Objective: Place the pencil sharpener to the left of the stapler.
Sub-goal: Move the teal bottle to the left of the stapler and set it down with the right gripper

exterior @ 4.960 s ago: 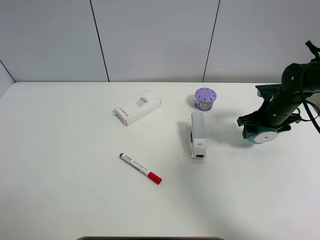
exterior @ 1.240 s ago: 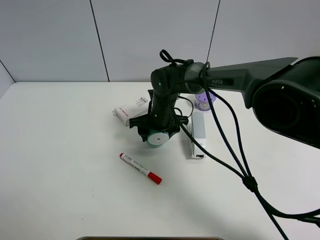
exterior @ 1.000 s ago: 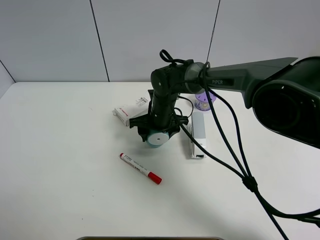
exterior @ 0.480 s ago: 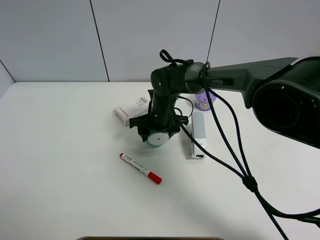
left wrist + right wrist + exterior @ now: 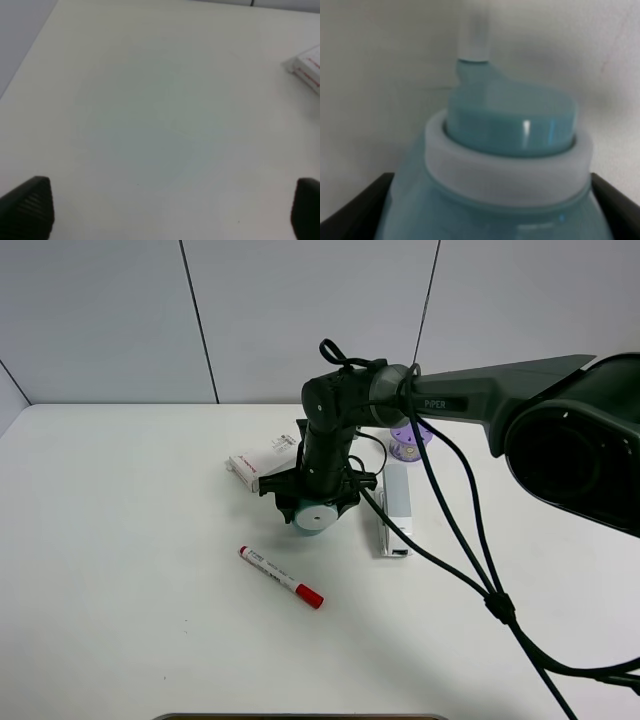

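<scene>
Our right gripper (image 5: 317,498) clasps the rounded, glossy teal pencil sharpener (image 5: 316,518), flat white disc facing out, just left of the long white stapler (image 5: 398,502). Our left gripper (image 5: 167,207) gapes wide, ribbed fingertips apart.

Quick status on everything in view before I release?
stapler: closed, lying flat.
sharpener: clamped, just left of stapler; table contact unclear.
right pincer: shut on sharpener.
left pincer: open, empty.
marker: capped, lying flat.
box: closed, lying flat.
</scene>
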`<action>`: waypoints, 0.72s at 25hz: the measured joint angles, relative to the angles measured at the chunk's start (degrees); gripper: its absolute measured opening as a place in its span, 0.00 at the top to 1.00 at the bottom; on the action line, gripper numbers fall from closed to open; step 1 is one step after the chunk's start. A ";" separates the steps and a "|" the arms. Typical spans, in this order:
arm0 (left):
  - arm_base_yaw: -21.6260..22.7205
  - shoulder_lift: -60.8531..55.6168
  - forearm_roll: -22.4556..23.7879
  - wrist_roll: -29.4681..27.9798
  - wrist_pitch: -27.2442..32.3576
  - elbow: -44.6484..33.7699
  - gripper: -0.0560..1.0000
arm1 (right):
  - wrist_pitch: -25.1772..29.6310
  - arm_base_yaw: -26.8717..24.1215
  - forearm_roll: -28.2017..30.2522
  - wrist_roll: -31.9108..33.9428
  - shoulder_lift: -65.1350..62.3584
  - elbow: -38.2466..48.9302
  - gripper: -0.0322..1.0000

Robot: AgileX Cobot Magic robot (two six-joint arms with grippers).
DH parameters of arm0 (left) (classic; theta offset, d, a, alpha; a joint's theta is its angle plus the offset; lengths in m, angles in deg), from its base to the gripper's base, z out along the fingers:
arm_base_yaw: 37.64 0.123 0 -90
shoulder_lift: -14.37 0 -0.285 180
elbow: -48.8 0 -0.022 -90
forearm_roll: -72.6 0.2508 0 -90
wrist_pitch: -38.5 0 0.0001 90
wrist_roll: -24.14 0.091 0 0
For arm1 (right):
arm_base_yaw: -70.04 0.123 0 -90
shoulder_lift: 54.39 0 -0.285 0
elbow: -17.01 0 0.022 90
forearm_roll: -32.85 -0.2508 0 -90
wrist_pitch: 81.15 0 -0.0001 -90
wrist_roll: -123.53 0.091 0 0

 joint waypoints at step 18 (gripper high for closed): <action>0.00 0.00 0.00 0.00 0.00 0.00 0.05 | -0.30 0.00 -0.52 -0.05 -0.06 0.00 0.03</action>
